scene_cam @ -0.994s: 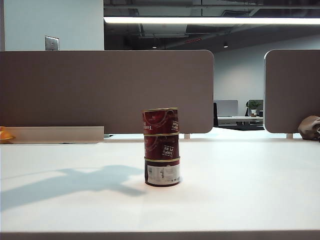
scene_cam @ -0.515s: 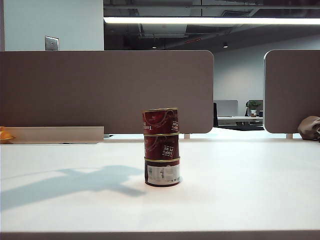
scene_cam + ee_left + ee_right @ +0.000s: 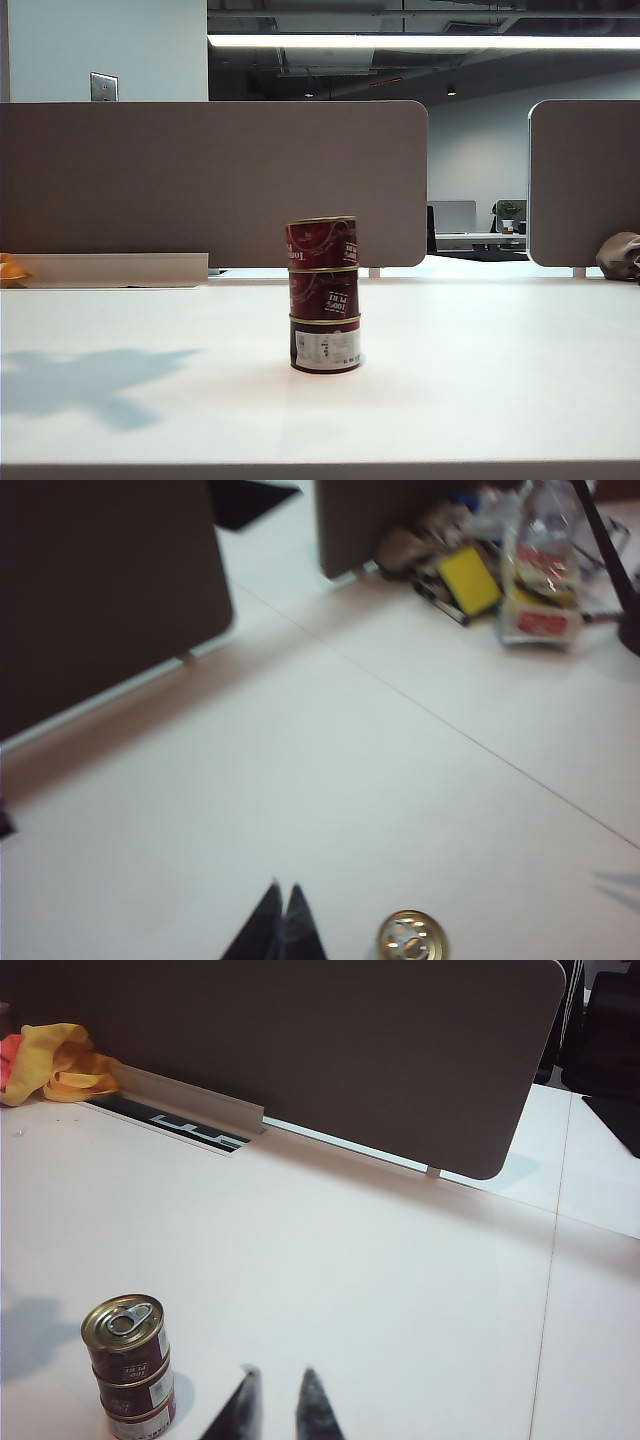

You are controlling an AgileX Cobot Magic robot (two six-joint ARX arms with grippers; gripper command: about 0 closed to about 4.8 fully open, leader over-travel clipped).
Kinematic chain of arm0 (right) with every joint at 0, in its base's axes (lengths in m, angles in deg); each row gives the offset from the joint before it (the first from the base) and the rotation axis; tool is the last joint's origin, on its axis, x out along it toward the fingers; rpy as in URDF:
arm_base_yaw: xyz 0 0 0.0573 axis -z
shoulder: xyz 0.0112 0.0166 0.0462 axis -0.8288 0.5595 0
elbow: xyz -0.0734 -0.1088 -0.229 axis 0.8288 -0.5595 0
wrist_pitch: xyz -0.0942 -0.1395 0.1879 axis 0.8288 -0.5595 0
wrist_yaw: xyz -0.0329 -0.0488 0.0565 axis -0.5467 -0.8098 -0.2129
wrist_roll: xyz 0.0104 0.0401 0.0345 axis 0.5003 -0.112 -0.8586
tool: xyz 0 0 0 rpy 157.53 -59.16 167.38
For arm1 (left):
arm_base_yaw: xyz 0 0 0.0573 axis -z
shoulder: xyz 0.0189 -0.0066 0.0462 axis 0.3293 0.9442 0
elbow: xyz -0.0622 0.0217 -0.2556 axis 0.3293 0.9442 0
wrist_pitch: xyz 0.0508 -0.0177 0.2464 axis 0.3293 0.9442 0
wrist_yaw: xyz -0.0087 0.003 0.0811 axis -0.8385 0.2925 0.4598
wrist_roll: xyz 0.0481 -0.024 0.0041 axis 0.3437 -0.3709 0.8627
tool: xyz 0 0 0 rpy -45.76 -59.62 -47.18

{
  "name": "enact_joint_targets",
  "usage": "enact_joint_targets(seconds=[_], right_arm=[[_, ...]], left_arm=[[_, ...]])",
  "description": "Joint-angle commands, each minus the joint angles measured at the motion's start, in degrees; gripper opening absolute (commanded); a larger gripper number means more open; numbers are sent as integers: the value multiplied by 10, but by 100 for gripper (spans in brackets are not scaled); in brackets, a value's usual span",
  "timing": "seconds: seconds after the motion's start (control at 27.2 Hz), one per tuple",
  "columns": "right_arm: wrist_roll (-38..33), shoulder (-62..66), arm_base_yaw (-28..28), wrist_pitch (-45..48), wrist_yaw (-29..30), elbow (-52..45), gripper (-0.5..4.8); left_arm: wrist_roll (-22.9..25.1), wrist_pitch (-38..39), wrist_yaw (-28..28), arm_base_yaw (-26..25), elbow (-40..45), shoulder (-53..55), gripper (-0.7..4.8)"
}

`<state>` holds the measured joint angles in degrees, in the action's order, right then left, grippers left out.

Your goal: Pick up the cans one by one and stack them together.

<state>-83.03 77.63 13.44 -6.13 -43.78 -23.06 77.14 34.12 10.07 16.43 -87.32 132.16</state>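
Note:
Three cans point(image 3: 323, 295) stand stacked in one upright column at the middle of the white table point(image 3: 480, 400), dark red labels above and a white label panel on the lowest. Neither gripper shows in the exterior view. The left wrist view has my left gripper point(image 3: 283, 890) shut, empty, high over the table, with the gold pull-tab lid of the top can point(image 3: 412, 937) close beside it and apart from it. In the right wrist view my right gripper point(image 3: 279, 1372) is open by a narrow gap with nothing in it, and the stack of cans point(image 3: 130, 1365) stands off to one side, untouched.
Grey divider panels point(image 3: 210, 180) line the back of the table. A yellow cloth point(image 3: 60, 1055) lies at the far left by the divider. A brown bag point(image 3: 620, 255) sits at the far right. A yellow packet point(image 3: 470, 578) and a plastic bag point(image 3: 540, 575) lie beyond the seam.
The arm's shadow on the table has drawn back leftward, away from the stack. The three cans have not moved.

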Motion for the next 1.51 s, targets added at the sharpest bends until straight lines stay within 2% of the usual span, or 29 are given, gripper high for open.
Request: enact_joint_targets(seconds=[0.04, 0.22, 0.29, 0.44, 0.55, 0.7, 0.92, 1.25, 1.32, 1.51], right_arm=[[0, 0, 0, 8, -1, 3, 54], [0, 0, 0, 8, -3, 3, 54], [0, 1, -1, 8, -1, 3, 54], [0, 0, 0, 8, -3, 3, 54], [0, 0, -1, 8, -1, 3, 54], [0, 0, 0, 8, -2, 3, 54], [0, 0, 0, 8, -1, 3, 54], [0, 0, -1, 8, -1, 3, 54], [0, 0, -1, 8, -1, 3, 54], [0, 0, -1, 8, -1, 3, 54]], left_arm=[[16, 22, 0, -34, 5, -43, -5], [16, 11, -1, -101, 47, -116, -5], [19, -17, -1, -124, 93, -159, -5], [52, -63, -1, -145, 165, -223, -5], [52, -124, 0, -162, 243, -285, -5], [52, -188, 34, -165, 324, -345, -5], [14, -243, 69, -165, 428, -408, -5], [-49, -256, 75, -165, 554, -474, -5], [-76, -255, 75, -165, 594, -501, -5], [-92, -255, 75, -165, 654, -553, -5]])
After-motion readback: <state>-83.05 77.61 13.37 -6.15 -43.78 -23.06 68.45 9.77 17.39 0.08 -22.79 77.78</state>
